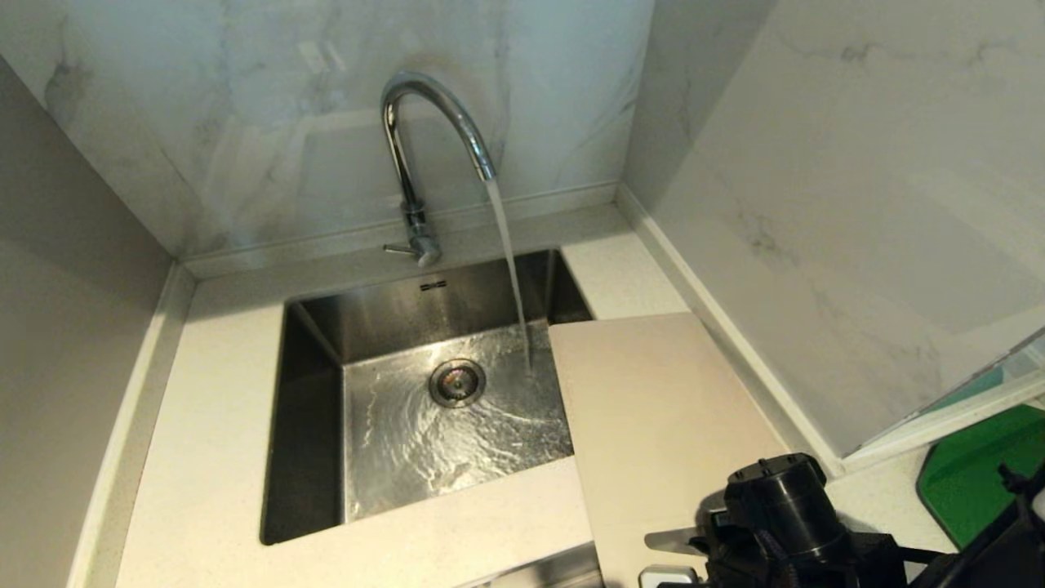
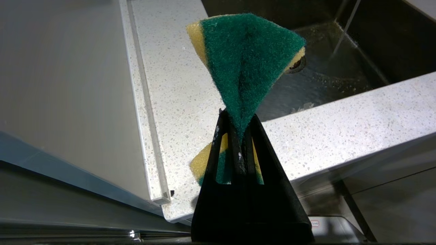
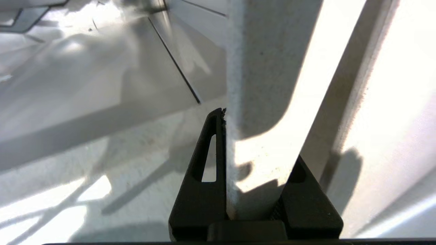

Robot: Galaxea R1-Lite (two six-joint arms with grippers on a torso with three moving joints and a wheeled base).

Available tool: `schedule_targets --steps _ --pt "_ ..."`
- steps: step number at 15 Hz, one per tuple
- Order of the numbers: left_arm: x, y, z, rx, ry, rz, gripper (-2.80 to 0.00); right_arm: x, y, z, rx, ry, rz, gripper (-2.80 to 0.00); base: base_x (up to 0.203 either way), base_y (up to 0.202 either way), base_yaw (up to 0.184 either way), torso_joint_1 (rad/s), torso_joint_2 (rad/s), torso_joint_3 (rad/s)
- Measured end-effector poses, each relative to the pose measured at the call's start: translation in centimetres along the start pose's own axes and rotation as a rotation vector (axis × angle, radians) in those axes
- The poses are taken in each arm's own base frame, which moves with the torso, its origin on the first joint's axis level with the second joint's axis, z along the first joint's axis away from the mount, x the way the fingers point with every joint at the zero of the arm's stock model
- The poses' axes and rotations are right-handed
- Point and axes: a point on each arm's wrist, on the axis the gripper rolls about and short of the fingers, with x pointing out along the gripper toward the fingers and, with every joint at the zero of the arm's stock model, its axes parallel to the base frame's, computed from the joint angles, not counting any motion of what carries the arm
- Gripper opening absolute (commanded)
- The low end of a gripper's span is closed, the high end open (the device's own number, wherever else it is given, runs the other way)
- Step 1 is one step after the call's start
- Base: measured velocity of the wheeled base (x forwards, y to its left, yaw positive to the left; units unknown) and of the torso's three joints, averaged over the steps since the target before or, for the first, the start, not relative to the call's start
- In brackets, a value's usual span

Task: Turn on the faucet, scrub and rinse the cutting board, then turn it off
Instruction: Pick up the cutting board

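Your cutting board (image 1: 653, 425) lies at lower centre-right of the head view, its long axis running from the bottom edge up toward the sink (image 1: 310, 425), far short end overhanging the basin. Your right gripper (image 3: 253, 149) is clamped on the board's edge. The faucet (image 1: 420, 163) runs, spout arching right. Your left gripper (image 2: 238, 136) pinches a green-and-yellow sponge (image 2: 245, 58).

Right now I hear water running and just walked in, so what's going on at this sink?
The faucet is on, pouring into the sink. The right gripper has its jaws shut on the edge of the cutting board, which partly overhangs the sink's right side and is not yet under the stream. The left gripper holds a green-and-yellow sponge off to the sink's left, ready for scrubbing.
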Motion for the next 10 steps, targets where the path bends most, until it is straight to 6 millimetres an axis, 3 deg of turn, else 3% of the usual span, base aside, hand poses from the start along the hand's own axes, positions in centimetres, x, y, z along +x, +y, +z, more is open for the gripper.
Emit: schedule_targets --steps 10 --pt "0.0 0.0 0.0 0.001 0.000 0.001 -2.80 -5.0 -2.2 -0.7 -0.183 0.022 -0.103 -2.80 0.000 0.000 0.000 0.000 0.00 0.000"
